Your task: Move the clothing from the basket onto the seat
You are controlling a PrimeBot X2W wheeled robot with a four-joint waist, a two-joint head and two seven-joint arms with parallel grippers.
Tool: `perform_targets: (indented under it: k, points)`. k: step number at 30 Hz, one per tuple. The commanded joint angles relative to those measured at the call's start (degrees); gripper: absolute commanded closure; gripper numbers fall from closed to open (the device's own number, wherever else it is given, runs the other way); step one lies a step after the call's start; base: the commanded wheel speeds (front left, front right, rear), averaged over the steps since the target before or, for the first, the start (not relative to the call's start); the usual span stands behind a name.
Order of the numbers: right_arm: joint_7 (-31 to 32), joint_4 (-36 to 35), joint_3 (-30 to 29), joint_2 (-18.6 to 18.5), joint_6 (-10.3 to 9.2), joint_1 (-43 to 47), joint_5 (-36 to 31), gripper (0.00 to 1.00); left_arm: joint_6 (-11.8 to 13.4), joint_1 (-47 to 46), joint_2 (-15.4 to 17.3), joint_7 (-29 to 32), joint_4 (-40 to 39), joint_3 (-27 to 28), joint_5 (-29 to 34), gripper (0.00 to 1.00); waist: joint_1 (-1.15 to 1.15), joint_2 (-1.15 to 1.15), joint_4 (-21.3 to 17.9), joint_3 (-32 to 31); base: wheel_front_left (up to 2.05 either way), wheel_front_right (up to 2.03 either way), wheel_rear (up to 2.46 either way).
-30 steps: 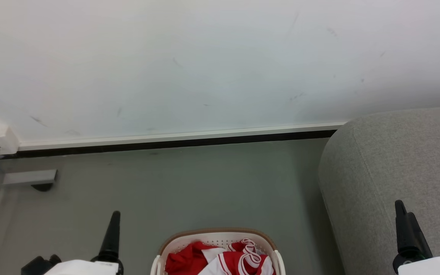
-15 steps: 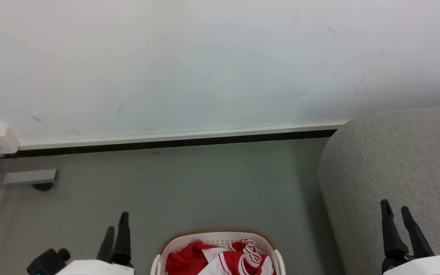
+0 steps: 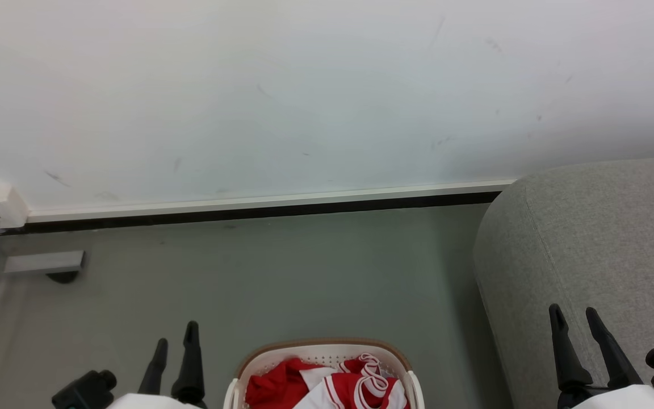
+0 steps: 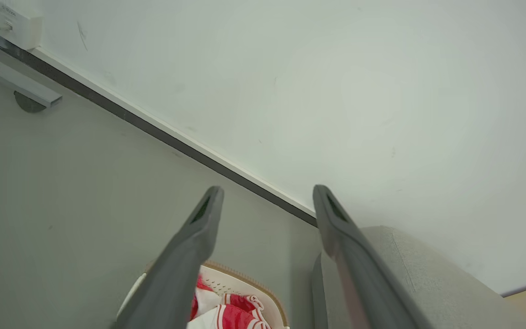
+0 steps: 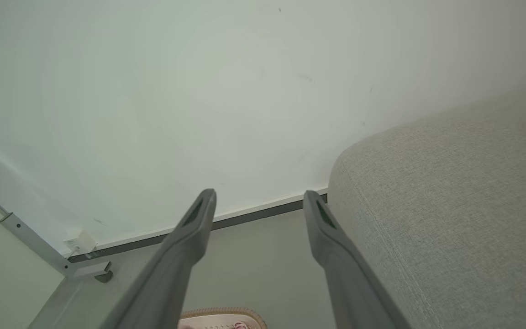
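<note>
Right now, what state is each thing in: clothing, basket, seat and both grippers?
clothing: crumpled inside the basket, not gripped.
basket: upright on the floor, loaded with the clothing.
seat: visible part bare, no clothing on it.
left gripper: open, empty, left of the basket.
right gripper: open, empty, seen against the seat.

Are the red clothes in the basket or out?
In. The clothes lie bunched up inside the basket, below its rim. None lie on the part of the seat in view.
</note>
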Motion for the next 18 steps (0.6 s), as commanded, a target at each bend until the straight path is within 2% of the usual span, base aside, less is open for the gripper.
perform_targets:
  k: [1, 18]
  points:
    - [-0.83, -0.13, 0.2, -0.84, -0.06, -0.46, -1.89, 0.0, 0.3, 0.08, 0.47, -0.62, -0.6, -0.14, 2.69, 0.0, 0.0, 0.0, -0.04, 0.0, 0.0, 0.0, 0.0]
    - [-3.35, 0.66, 1.09, -1.33, -0.07, 0.22, -10.98, 0.0, 1.03, 1.25, 0.54, -3.24, -0.7, -0.81, 15.09, 0.0, 0.0, 0.0, -0.02, -0.01, 0.0, 0.0, 0.0]
